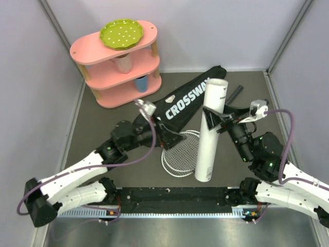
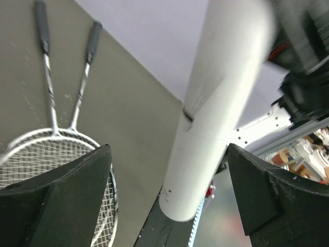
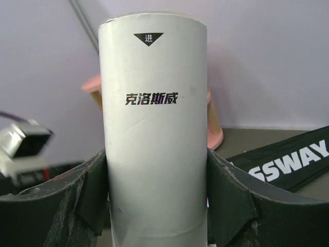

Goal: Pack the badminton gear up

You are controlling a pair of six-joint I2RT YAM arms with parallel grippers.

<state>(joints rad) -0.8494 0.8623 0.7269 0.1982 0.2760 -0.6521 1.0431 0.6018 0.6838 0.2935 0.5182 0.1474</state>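
Note:
My right gripper (image 1: pixel 215 122) (image 3: pixel 157 198) is shut on the long white tube (image 1: pixel 208 139) (image 3: pixel 154 128), both pads pressed to its sides. The tube hangs tilted over the table, its lower end near the front edge. Two silver rackets (image 1: pixel 179 153) (image 2: pixel 49 144) lie side by side under it, heads toward me and black handles (image 2: pixel 67 36) pointing away. The black CROSSWAY bag (image 1: pixel 182 100) (image 3: pixel 293 164) lies flat behind them. My left gripper (image 1: pixel 172 138) (image 2: pixel 169 200) is open wide over the racket heads, at the bag's near end. It holds nothing; the tube (image 2: pixel 216 118) passes beyond its fingers.
A pink three-tier shelf (image 1: pixel 115 69) stands at the back left with a green dotted plate (image 1: pixel 121 33) on top and cups on its lower tiers. Pale walls close the table at the back and both sides. A black strip (image 1: pixel 175 194) runs along the front edge.

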